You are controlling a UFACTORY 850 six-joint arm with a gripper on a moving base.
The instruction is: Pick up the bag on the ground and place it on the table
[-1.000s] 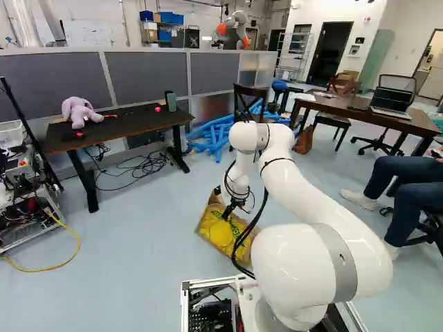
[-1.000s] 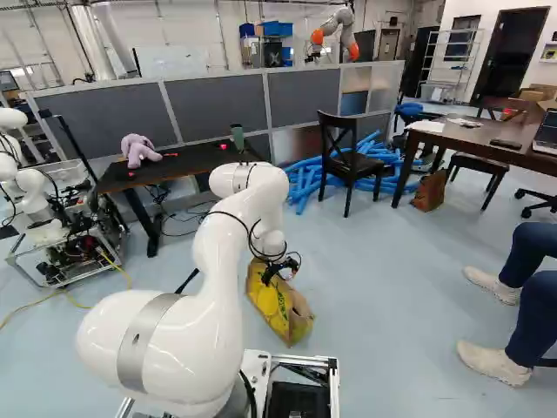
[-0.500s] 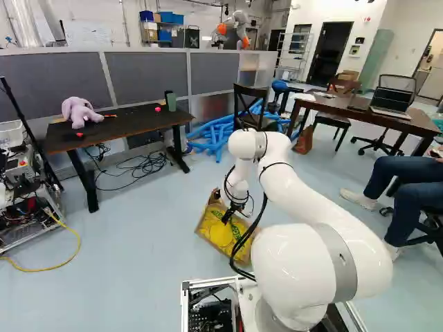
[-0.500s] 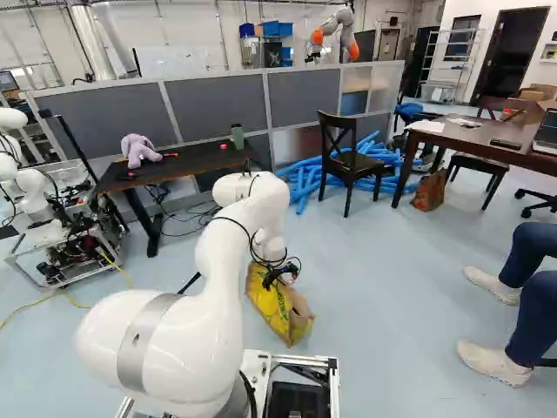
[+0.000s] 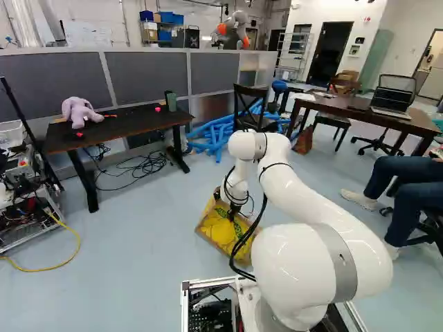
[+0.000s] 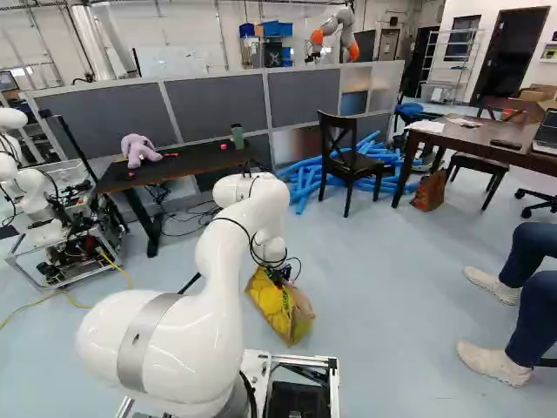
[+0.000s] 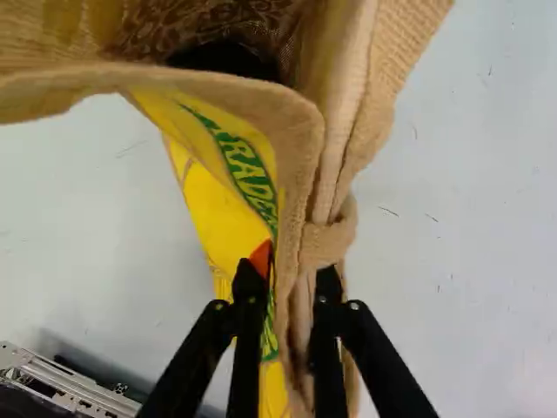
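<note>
While the arm (image 5: 294,176) reaches down, the gripper (image 5: 232,214) meets the near bag (image 5: 223,233), which sits on the floor (image 5: 149,249) just ahead of the base. The gripper (image 7: 290,280) is parted only as wide as the bunched cloth of the bag's upper edge, pinched between both fingers (image 7: 328,287). Far left, a dark table (image 5: 128,130) bears a purple plush (image 5: 79,111); far right, a laptop (image 5: 393,100) sits on a brown table (image 5: 339,104), with blue tubes (image 6: 305,178) between the tables.

The bag (image 7: 222,213) is yellow and tan, with green lettering.
</note>
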